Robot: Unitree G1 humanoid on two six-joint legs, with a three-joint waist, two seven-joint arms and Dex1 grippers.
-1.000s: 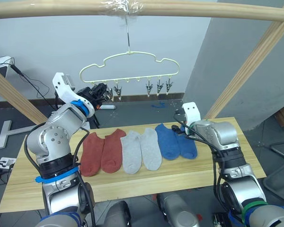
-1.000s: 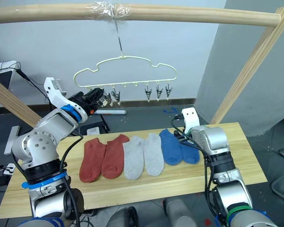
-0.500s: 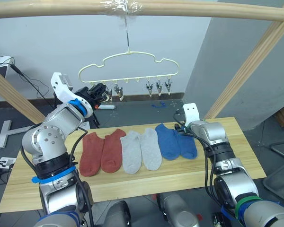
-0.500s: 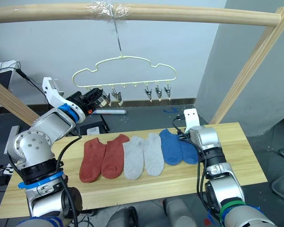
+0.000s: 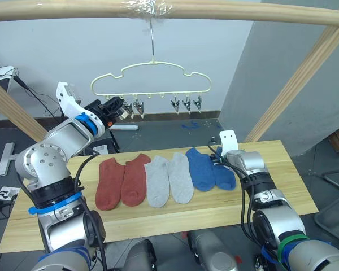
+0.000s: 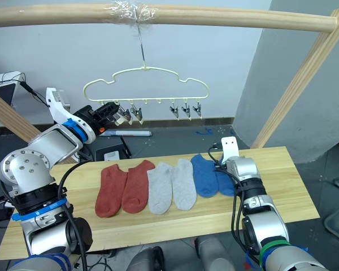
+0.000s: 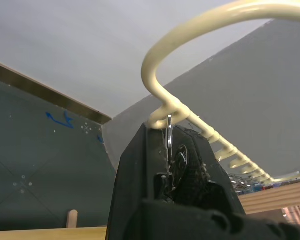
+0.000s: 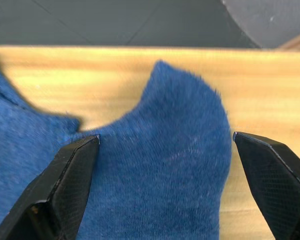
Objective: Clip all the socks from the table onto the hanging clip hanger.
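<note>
Six soft knit socks lie centre frame on the light wood bench (image 5: 158,217). The right tool (image 8: 165,165), fingers spread, straddles the limp rightmost blue sock (image 5: 223,175); best pinched at its cuff. The left tool (image 5: 114,107) is closed on the pale yellow wire clip hanger's (image 5: 152,64) end clip, upper left.

Head stereo pair looks forward and down from above, mid-range: both eyes share long light-wood plank table (image 5: 158,217), row of six ankle socks (image 5: 165,178) and pale yellow cloud-shaped wire clip hanger (image 5: 152,79) under round wooden pole (image 6: 158,14). Left wrist camera sits very close beneath hanger's end loop, facing roughly level toward grey wall. Right wrist camera faces down, very close over blue sock (image 8: 175,170) on tabletop.
</note>
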